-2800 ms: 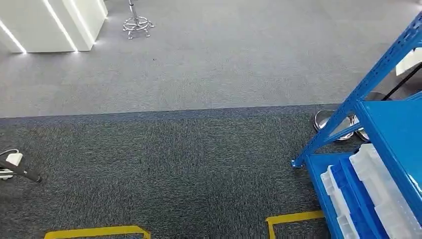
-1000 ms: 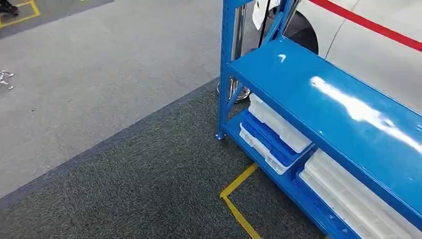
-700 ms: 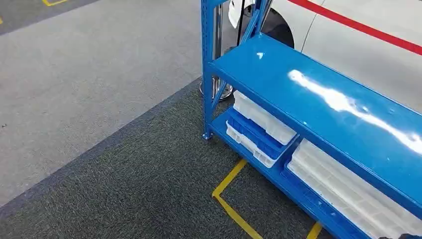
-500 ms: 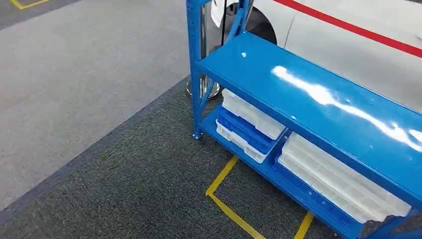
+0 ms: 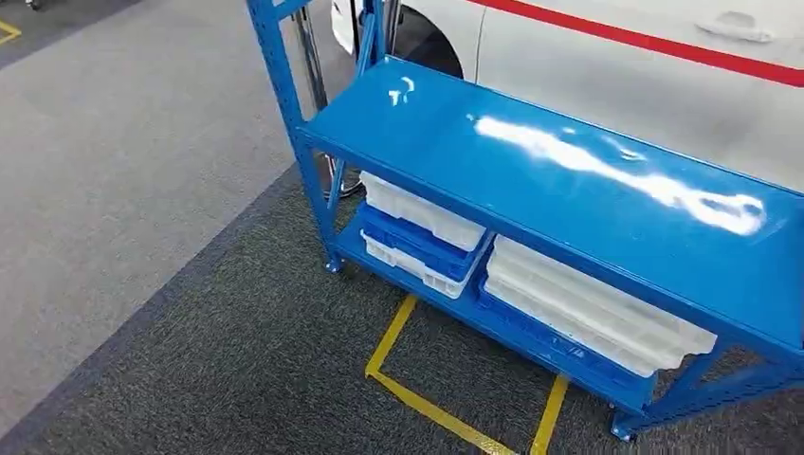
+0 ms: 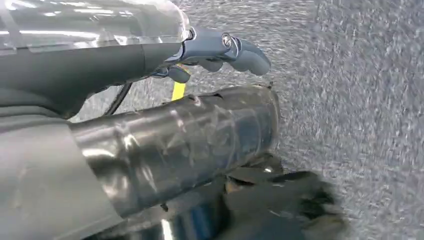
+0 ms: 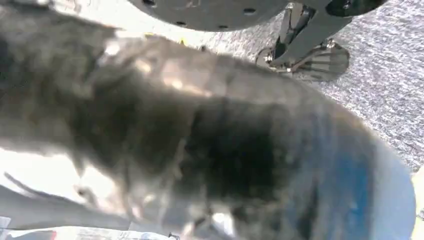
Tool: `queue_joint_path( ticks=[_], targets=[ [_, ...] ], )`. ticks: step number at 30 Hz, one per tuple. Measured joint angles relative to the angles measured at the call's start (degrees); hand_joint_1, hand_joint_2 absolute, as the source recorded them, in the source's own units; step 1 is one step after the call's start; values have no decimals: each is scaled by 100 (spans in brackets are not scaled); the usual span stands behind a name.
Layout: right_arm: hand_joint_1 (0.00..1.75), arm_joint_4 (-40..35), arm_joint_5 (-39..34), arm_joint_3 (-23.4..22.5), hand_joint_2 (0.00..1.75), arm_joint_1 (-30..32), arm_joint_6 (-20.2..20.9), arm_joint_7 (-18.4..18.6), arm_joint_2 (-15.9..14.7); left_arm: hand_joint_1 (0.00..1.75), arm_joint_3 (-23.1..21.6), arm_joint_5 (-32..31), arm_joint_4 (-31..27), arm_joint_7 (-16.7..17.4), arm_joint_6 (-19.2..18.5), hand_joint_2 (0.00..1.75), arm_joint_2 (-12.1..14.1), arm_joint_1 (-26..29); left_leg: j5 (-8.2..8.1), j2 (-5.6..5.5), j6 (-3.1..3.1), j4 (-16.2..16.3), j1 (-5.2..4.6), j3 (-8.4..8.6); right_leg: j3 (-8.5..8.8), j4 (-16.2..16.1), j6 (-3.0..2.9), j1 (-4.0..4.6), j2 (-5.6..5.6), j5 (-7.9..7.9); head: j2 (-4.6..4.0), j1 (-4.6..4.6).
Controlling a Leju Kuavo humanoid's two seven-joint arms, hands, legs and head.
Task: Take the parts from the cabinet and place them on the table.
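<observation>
Cabinet (image 5: 569,180) in head view — left hand (image 6: 220,50) empty, fingers loosely curled; right's state unclear.

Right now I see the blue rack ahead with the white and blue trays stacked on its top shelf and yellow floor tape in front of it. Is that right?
Not quite. In the head view the trays sit on the bottom shelf of the blue rack, not the top shelf, which is bare and glossy. The yellow floor tape does lie in front of the rack.

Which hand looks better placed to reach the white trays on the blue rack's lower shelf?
Right, tentatively: the blue rack and its white trays lie mostly right of centre in the head view, while the left hand hangs low over carpet.
</observation>
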Motion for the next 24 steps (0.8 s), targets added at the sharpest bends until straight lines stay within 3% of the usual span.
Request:
queue_joint_path(
  ticks=[1, 2, 3, 4, 5, 6, 9, 10, 11, 12, 14, 15, 16, 17, 19, 20, 21, 24],
  targets=[
    [0, 0, 0, -2, 0, 4, 0, 0, 0, 0, 2, 0, 0, 0, 0, 0, 0, 11, 131, -1, 4, -25, 1, -22, 5, 11, -2, 2, 76, -2, 0, 0],
    [0, 0, 2, -2, 0, 5, 0, 2, 0, 0, 2, 2, 0, 0, 2, 0, 0, 15, 386, -6, 17, -306, 1, 71, 8, 26, 0, 1, 164, -11, 0, 0],
    [0, 0, 7, -2, 0, 2, 0, 2, 0, 0, 4, 0, 0, 0, 2, 0, 2, 10, 682, -40, 34, -747, 3, 241, 14, 48, 13, 0, 248, -21, 0, 0],
    [0, 0, 18, -2, 0, 2, 2, 2, 0, 0, 4, 0, 0, 0, 2, 0, 2, 8, 960, -150, 57, -1240, 9, 434, 20, 68, 33, -1, 321, -35, 0, 0],
    [0, 2, 22, -2, 0, 5, 2, 2, 2, 0, 7, 0, 0, 0, 2, 0, 2, 25, 998, -483, 97, -1540, 19, 553, 4, 83, 56, -10, 383, -48, 0, 4],
    [0, 2, 24, -2, 0, -17, 4, 4, 2, 0, 13, 0, 0, -2, 2, 0, 2, 21, 965, -541, 95, -1695, 34, 591, -40, 137, 93, 23, 451, -57, 0, 4],
    [0, 4, 28, 0, 0, 10, 4, 11, 4, 0, 15, -4, 0, 0, 4, 0, 2, -11, 971, -382, 146, -1654, -26, 587, -98, 80, 222, -41, 625, 10, 0, 2],
    [0, 2, 28, 0, 0, 14, 2, 11, -2, 0, 17, 2, 0, 2, 2, 0, -7, -2, 1025, -295, 221, -1750, 53, 614, -98, 105, 249, -24, 609, -10, 0, 0],
    [0, 2, 31, -2, 0, 15, 2, 11, 0, 0, 20, -2, 0, 0, 4, 0, -7, -3, 1040, -214, 268, -1787, 32, 641, -150, 226, 254, 4, 228, -100, 0, 17],
    [0, 4, 33, 0, 0, 12, 2, 18, 0, 0, 20, -4, 0, 0, 4, 0, -11, -3, 1043, -141, 311, -1792, 26, 640, -315, 542, 260, 6, 13, -308, 0, 35],
    [0, 4, 33, 0, 0, -6, 2, 17, 0, 0, 20, -7, 0, 2, 2, 0, -11, 16, 1029, 34, 324, -1788, 5, 631, -758, 1423, 301, -5, -93, -716, 0, 35],
    [0, 4, 35, 0, 0, -5, 2, 17, 0, 0, 20, -4, 0, 2, 2, 0, -11, 21, 1022, 123, 325, -1785, 1, 630, -920, 1745, 318, -14, -101, -801, 0, 37],
    [0, 4, 35, 0, 0, 0, 2, 19, 0, 0, 22, -4, 0, 2, 2, 0, -11, 20, 1014, 202, 318, -1784, 1, 637, -955, 1818, 327, -29, -109, -746, 0, 35],
    [0, 4, 37, 0, 0, 14, 2, 20, 0, 0, 20, -4, 0, 2, 2, 0, -11, 12, 1002, 268, 307, -1781, 1, 647, -838, 1598, 336, -43, -130, -560, 0, 37],
    [0, 2, 44, -2, 0, 24, 2, 22, 0, 0, 20, -7, 0, 2, 2, 0, -15, 2, 961, 380, 262, -1764, 4, 692, -272, 576, 318, -46, -284, -56, 0, 37],
    [0, 2, 48, -2, 0, 16, 2, 20, 0, 0, 20, -7, 0, 2, 2, 0, -20, 3, 934, 438, 231, -1755, -3, 719, -52, 141, 284, -29, -503, -7, 0, 37],
    [0, 4, 48, 0, 0, -4, 4, 24, 0, 0, 20, -7, 0, 2, 4, 0, -20, 4, 901, 477, 182, -1739, -55, 705, -33, 108, 226, 35, -595, -48, 0, 35],
    [0, 2, 50, -2, 0, 25, -2, 26, -2, 0, 20, -11, 0, 2, 4, 0, -22, -26, 902, 617, 93, -1788, -46, 801, -72, 113, 131, 64, -399, -45, 0, 30]
  ],
)
